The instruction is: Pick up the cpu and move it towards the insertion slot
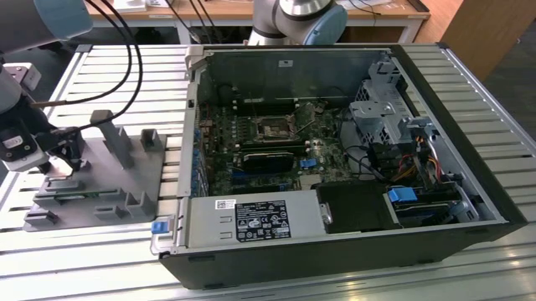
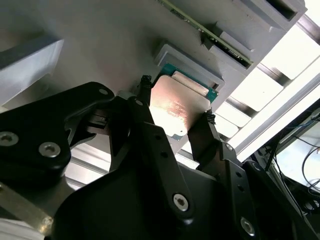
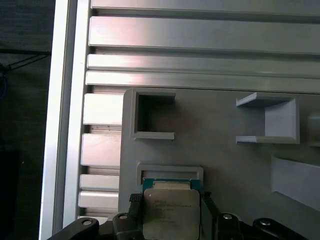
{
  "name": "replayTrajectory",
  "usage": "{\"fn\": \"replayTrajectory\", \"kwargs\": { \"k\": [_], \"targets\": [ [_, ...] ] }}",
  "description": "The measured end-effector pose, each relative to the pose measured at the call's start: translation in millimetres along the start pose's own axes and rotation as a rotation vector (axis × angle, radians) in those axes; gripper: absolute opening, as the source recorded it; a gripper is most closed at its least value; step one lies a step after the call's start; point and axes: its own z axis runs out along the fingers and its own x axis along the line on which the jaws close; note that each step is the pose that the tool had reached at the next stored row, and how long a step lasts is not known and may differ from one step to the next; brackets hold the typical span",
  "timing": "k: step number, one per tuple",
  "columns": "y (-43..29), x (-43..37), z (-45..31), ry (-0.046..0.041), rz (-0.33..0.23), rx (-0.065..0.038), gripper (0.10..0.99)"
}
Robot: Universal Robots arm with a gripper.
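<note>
Gripper: the gripper [image 1: 65, 166] hangs over the grey fixture [image 1: 109, 188] at the exterior view's left. Its fingers [image 2: 212, 137] press two opposite edges of the cpu, pinching it.
Cpu: in the second wrist view the cpu [image 2: 177, 102] lies flat between the fingertips, silvery lid up, over its shallow pocket. I cannot tell whether it is lifted clear.
Handling: probably light, thin and stiff, with a smooth, slippery lid and a delicate underside. An edge hold, kept level, suits it.
Insertion slot: the insertion slot [image 1: 275, 128] is farther right, inside the open computer case [image 1: 335, 251], well apart from the gripper.
</note>
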Motion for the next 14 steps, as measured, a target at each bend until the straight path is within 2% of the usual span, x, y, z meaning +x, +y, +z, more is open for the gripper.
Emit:
{"fn": "replayTrajectory", "kwargs": {
  "k": [6, 14],
  "targets": [
    [0.4, 0.1, -6.7, 0.0004, 0.0, 0.0, 0.545],
    [0.6, 0.2, -10.1, 0.0002, 0.0, 0.0, 0.545]
  ]
}}
